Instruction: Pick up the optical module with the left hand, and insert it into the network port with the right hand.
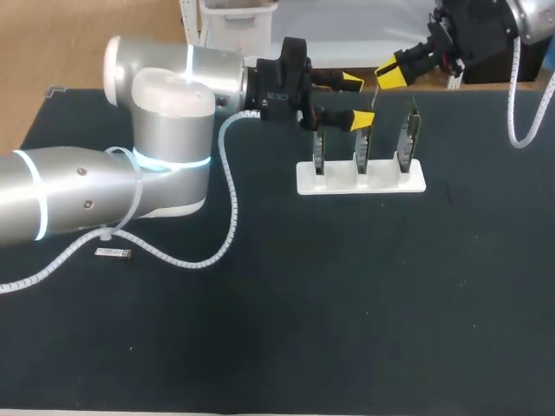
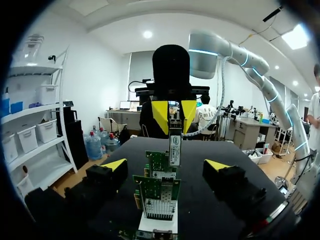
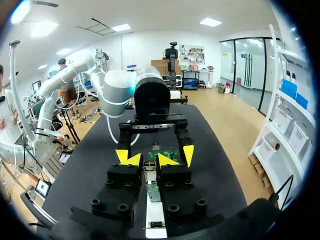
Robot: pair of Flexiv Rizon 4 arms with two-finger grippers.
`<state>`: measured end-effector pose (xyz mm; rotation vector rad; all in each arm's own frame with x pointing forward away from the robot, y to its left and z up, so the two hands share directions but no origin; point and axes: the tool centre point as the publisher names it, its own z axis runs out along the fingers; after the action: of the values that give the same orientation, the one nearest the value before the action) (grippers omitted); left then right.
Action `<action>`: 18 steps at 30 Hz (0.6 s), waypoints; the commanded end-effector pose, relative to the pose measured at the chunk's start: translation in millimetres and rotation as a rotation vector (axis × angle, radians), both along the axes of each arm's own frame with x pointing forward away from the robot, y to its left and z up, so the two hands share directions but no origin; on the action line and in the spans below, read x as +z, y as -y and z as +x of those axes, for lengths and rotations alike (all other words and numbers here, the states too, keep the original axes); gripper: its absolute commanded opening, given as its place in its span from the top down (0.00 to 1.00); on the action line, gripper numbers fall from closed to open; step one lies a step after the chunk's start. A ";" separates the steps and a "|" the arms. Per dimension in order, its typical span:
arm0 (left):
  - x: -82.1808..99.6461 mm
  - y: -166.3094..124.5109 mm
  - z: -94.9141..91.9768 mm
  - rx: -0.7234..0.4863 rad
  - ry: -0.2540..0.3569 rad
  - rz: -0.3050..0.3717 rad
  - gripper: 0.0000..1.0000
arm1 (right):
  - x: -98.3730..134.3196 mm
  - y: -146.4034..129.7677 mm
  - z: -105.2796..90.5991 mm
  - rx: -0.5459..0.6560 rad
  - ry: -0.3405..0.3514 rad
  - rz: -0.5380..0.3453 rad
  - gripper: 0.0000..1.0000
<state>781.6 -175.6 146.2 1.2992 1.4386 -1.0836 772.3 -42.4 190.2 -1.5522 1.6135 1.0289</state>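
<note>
Right tool [image 3: 149, 160] closed on the optical module [image 2: 174, 146], yellow tips pinching it from both sides. The module is upright, long axis vertical, held in the air over the row of network cards [image 1: 361, 154]. Can't tell which card it's over. In the left wrist view its lower end overlaps the top of a card further along the row; contact unclear.

Three cards stand on edge in a white stand [image 1: 381, 184], far centre of the black counter [image 1: 347, 303], ports facing up.

Left tool [image 1: 356, 101] open, fingers wide apart, gripping nothing. It sits at the left end of the stand, just above the left and middle cards, pointing right along the row. In its wrist view the nearest card is between the spread fingers, not touching.

The tools face each other, right one coming in from the far right.

Small silver piece [image 1: 113, 252] lies flat on the counter at near left, beside the left arm's white cable [image 1: 227, 186], well apart from the stand.
</note>
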 end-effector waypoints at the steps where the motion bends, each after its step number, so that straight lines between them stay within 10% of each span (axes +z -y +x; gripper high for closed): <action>1: 2.4 -5.2 -0.3 0.005 -0.001 0.064 0.00 | -0.4 0.4 -1.5 -0.003 0.003 0.003 1.00; 18: -15.6 -11.7 -5.9 -0.035 0.062 0.306 0.00 | -1.2 1.6 1.5 -0.002 0.004 0.007 1.00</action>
<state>771.2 -164.2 129.6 1.5315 1.5565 -0.8717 773.5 -43.3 189.5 -1.5477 1.6087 1.0278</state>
